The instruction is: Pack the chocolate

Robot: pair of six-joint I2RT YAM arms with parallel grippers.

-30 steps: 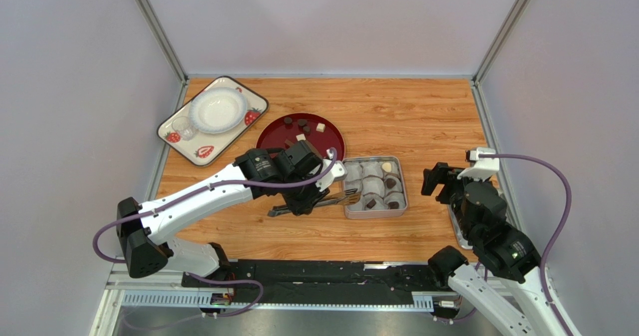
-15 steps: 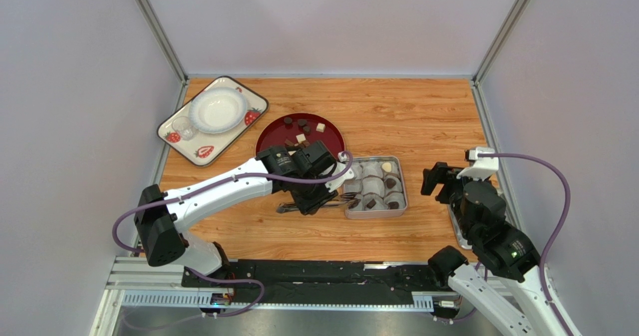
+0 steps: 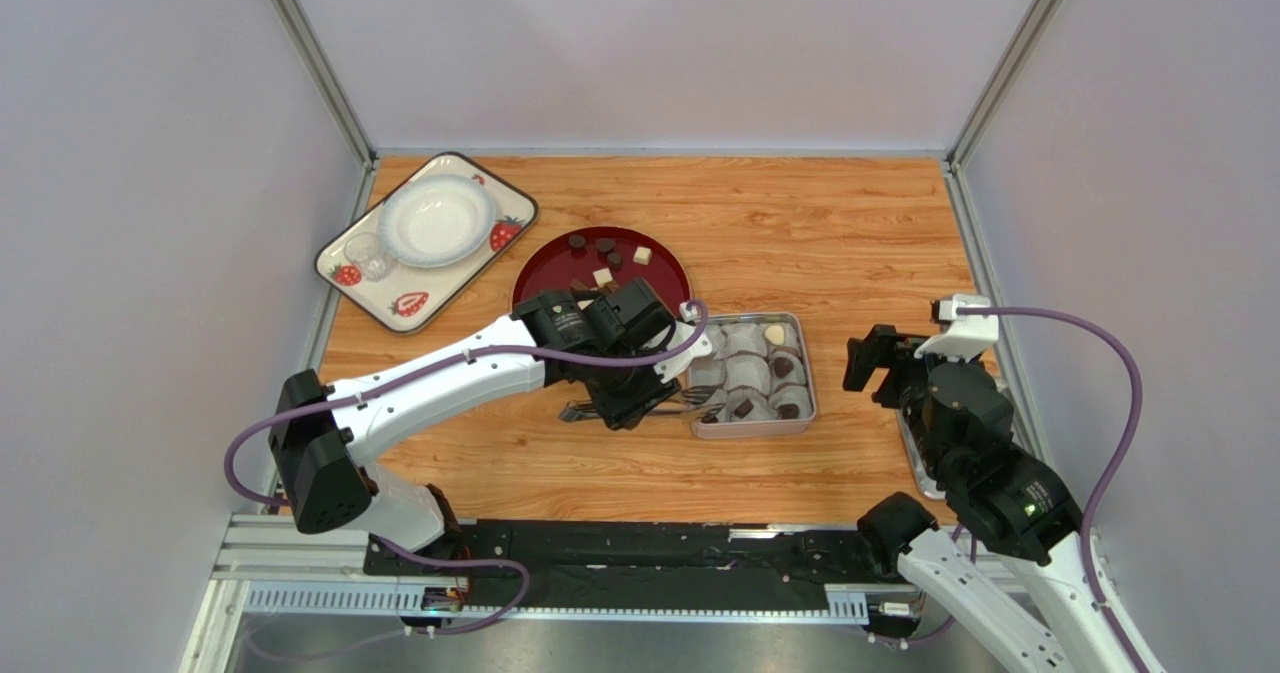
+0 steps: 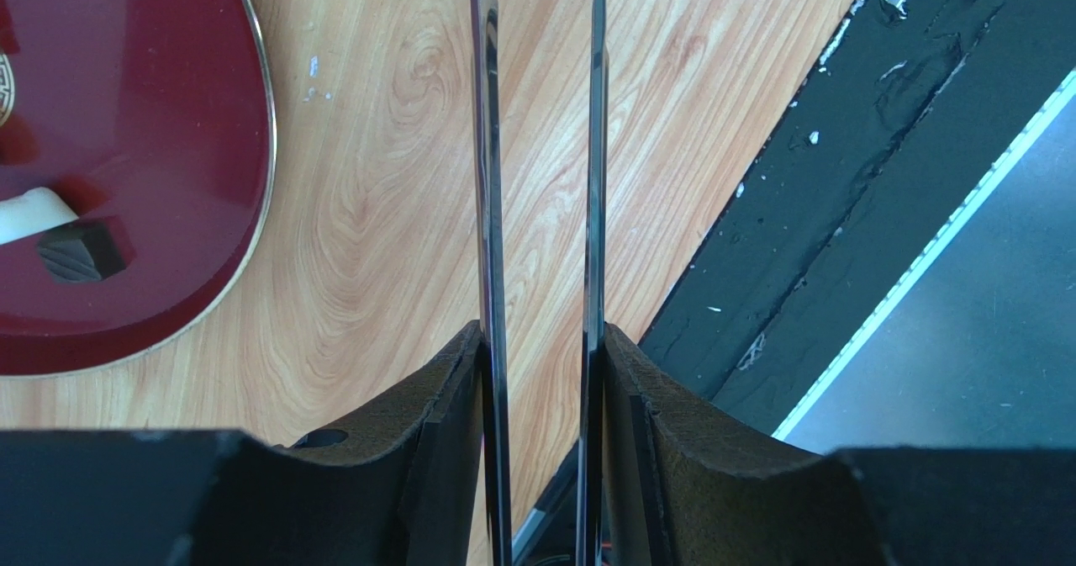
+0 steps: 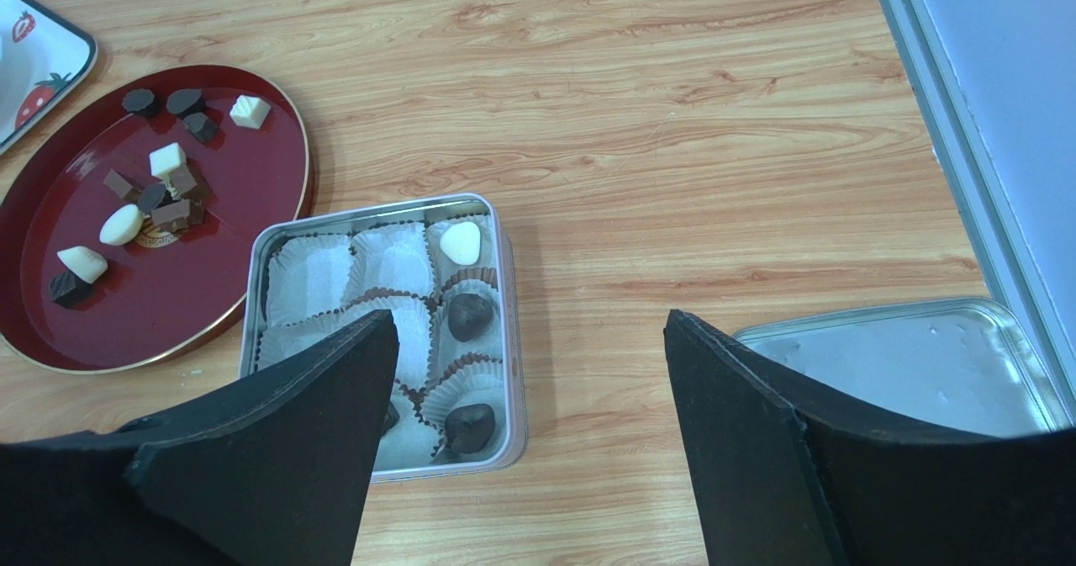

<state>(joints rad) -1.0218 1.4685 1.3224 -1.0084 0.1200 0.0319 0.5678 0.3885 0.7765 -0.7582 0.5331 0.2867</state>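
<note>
Jaws of the right end effector [image 5: 528,326], near right, stand wide and empty, well apart from the work. The left end effector [image 4: 541,339] clamps tongs [image 4: 488,213], blades apart, long axis running right toward the tin [image 3: 759,429]. Loose chocolate [image 5: 166,160] lies on the red plate [image 5: 190,289], far-left of the tong tips. The left arm is nearer, so the next reach probably swings that way.

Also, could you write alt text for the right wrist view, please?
The open right gripper hovers over a wooden table, its fingers framing a square grey tin of white paper cups, some holding chocolates. A red tray of loose chocolates lies left, a grey lid right.
</note>
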